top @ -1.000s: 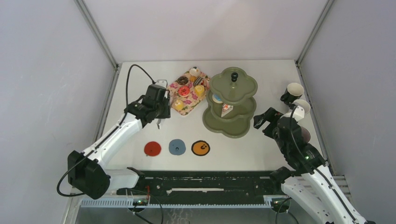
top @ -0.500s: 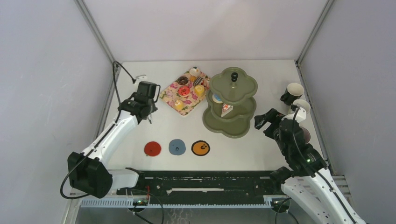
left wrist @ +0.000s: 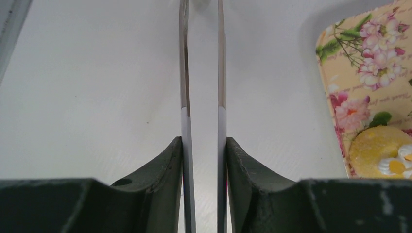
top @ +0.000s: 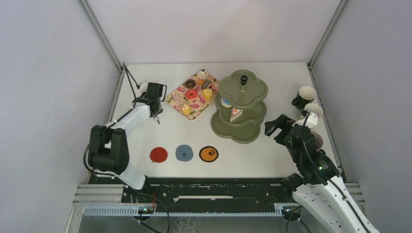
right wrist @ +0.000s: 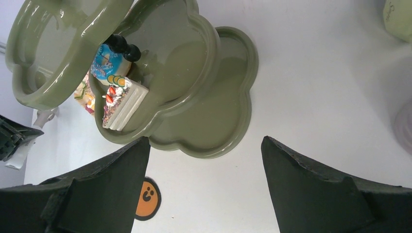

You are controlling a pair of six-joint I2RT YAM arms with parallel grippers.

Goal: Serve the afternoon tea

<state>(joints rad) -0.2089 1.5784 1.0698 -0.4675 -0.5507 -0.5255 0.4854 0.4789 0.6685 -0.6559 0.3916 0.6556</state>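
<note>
Your left gripper (left wrist: pixel 201 9) has its two thin metal fingers (left wrist: pixel 184 73) just a little apart. Nothing sits between them; only the bare white table (top: pixel 145 141) shows in the gap. This gripper hangs well to the left of the olive-green three-tier scalloped stand with the black knob (top: pixel 252 91). It is just past the left edge of the pink flowery rectangular tray (left wrist: pixel 362 53).

On the tray, a small yellow toy cake with white cream (left wrist: pixel 376 148) lies closest to the fingers. More little colourful toy sweets (top: pixel 197 90) lie on the tray between that cake and the stand.

Your right gripper (right wrist: pixel 204 179) is spread wide and holds nothing. It hovers just to the right of the stand's bottom tier. On the stand's middle tier rest a white toy cake slice with red berries (right wrist: pixel 121 104) and a round blue toy sweet (right wrist: pixel 107 63).

The pale-lined mugs (top: pixel 306 94) stand to the right of the stand, near the wall. A red round coaster (top: pixel 158 155), a blue round coaster (top: pixel 184 153) and an orange round coaster (top: pixel 209 154) lie in a row on the near side of the stand.
</note>
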